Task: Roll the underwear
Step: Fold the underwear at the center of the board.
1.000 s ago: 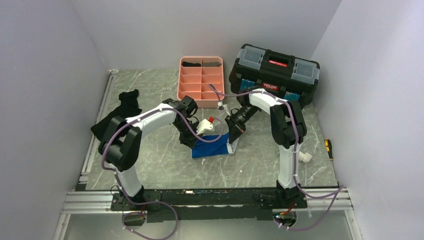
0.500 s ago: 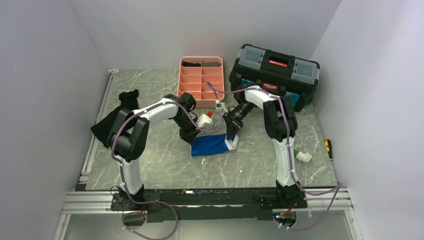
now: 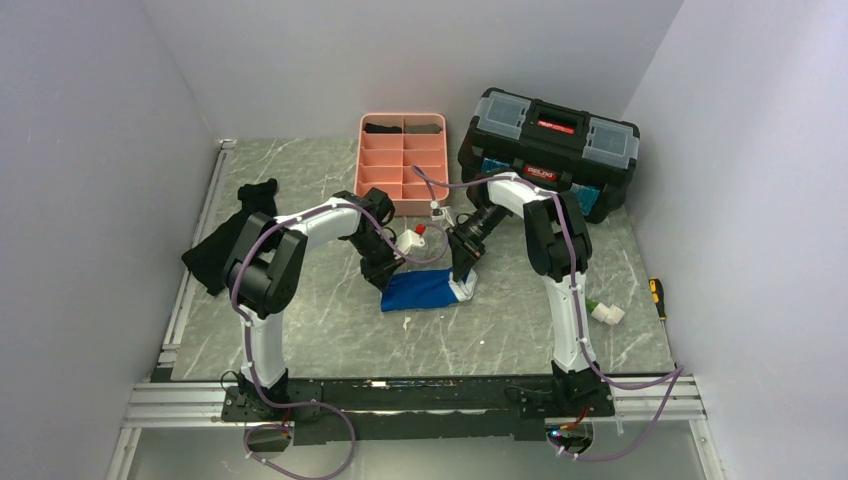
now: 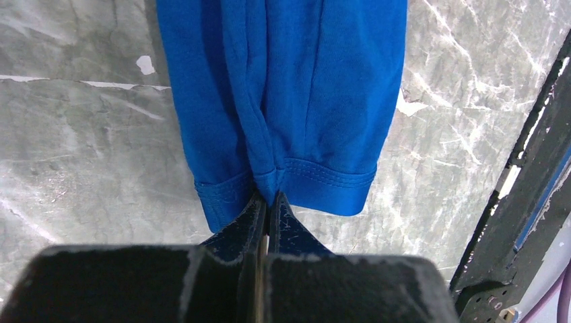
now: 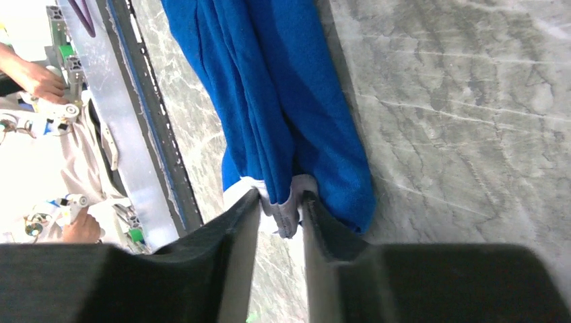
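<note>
The underwear is a small bright-blue garment with a white band, lying partly folded on the table between the two arms. My left gripper is shut on the hem at its left end; in the left wrist view the tips pinch the stitched blue hem. My right gripper is opening at the right end; in the right wrist view the jaws are around the white band and blue folds.
A pink divided tray with dark rolls in its far cells stands behind. A black toolbox is at the back right. A black garment lies at the left. Small items lie at the right edge.
Both grippers have come down a little, and the blue underwear lies about where it was. The left elbow has swung to the right.
</note>
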Motion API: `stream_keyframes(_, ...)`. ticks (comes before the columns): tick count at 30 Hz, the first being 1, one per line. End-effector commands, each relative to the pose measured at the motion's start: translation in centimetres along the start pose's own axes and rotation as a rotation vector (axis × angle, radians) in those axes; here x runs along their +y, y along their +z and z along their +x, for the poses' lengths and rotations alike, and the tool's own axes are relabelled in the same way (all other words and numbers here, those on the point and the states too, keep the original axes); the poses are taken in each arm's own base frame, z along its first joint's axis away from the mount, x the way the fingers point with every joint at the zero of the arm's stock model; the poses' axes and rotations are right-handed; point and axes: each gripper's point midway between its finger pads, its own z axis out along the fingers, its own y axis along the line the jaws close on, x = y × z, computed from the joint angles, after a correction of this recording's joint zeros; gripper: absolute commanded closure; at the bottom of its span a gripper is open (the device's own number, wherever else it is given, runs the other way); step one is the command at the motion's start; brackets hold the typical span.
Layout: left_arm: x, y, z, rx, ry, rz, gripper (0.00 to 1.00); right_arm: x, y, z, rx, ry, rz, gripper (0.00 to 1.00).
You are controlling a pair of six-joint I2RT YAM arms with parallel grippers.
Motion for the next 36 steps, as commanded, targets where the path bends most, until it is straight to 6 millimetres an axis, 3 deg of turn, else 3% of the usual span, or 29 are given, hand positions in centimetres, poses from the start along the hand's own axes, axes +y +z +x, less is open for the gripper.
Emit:
stream_keyframes(1, 1.0, -0.2, -0.5, -0.009, -0.014, -0.031, 1.00, 0.5, -1.8, -1.9, -0.053, -0.069, 0.043, 0.64)
stream_keyframes(7, 1.4, 0.0, -0.1, 0.005, -0.027, -0.046, 1.00, 1.3, -3.6, -2.9, -0.097, -0.099, 0.097, 0.48)
stream_keyframes(16, 1.6, -0.3, -0.4, -0.003, -0.045, -0.069, 1.00, 2.9, -6.2, -3.8, -0.181, -0.134, 0.136, 0.36)
stream_keyframes(27, 1.8, -0.8, -1.3, -0.028, -0.069, -0.086, 1.00, 7.2, -4.6, -3.6, -0.311, -0.153, -0.096, 0.43)
stream_keyframes(36, 1.8, -0.8, -1.5, -0.034, -0.088, -0.084, 1.00, 7.3, -2.4, -2.5, -0.312, -0.099, -0.256, 0.45)
